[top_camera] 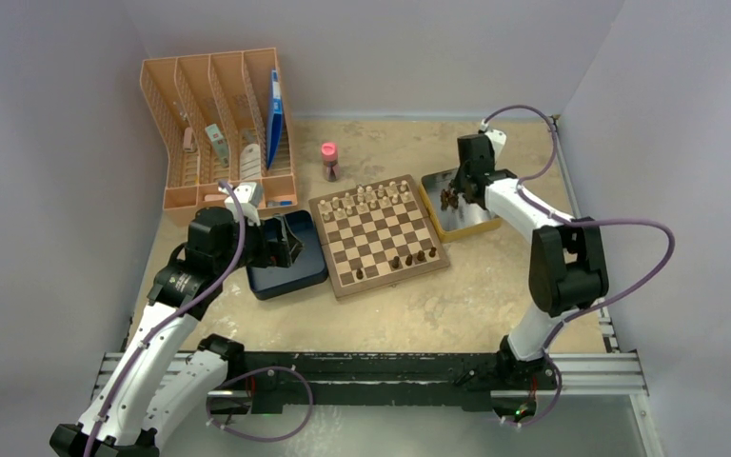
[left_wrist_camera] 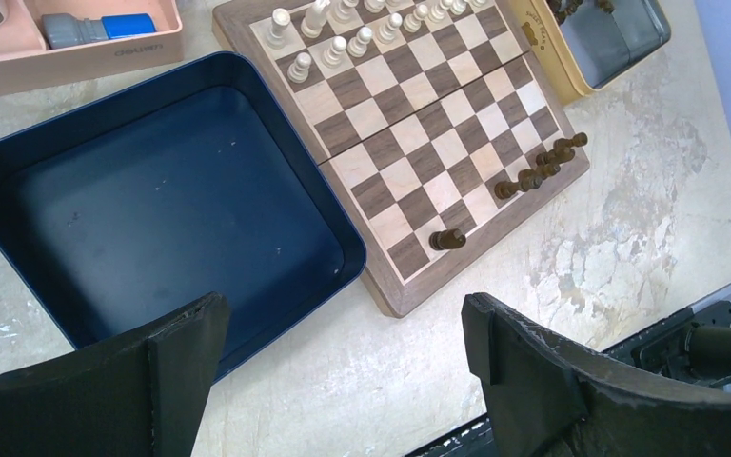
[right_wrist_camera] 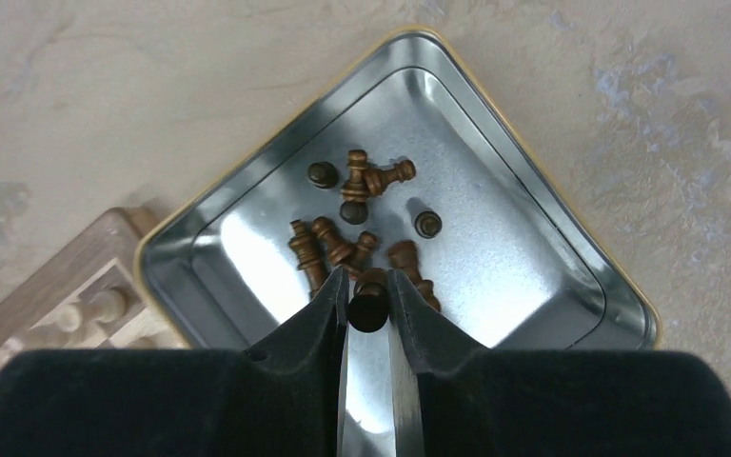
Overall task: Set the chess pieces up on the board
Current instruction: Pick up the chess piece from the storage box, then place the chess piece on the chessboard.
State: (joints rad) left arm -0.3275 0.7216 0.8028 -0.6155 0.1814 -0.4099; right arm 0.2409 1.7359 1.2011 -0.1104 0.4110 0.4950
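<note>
The board (top_camera: 381, 234) lies mid-table, also in the left wrist view (left_wrist_camera: 438, 124). Several dark brown chess pieces (top_camera: 413, 257) stand along its near edge, seen in the left wrist view (left_wrist_camera: 533, 173) too; one lies apart (left_wrist_camera: 447, 239). More dark pieces (right_wrist_camera: 347, 214) lie in a silver tin (right_wrist_camera: 533, 276) right of the board (top_camera: 462, 224). My right gripper (right_wrist_camera: 368, 286) is over the tin, shut on a dark chess piece (right_wrist_camera: 367, 303). My left gripper (left_wrist_camera: 343, 333) is open and empty above the table by the dark blue box (left_wrist_camera: 152, 209).
Pale cream pieces (top_camera: 366, 199) fill the board's far rows. An orange file rack (top_camera: 219, 124) stands at back left. A pink-capped bottle (top_camera: 328, 161) stands behind the board. The table's metal rail (top_camera: 390, 371) runs along the near edge.
</note>
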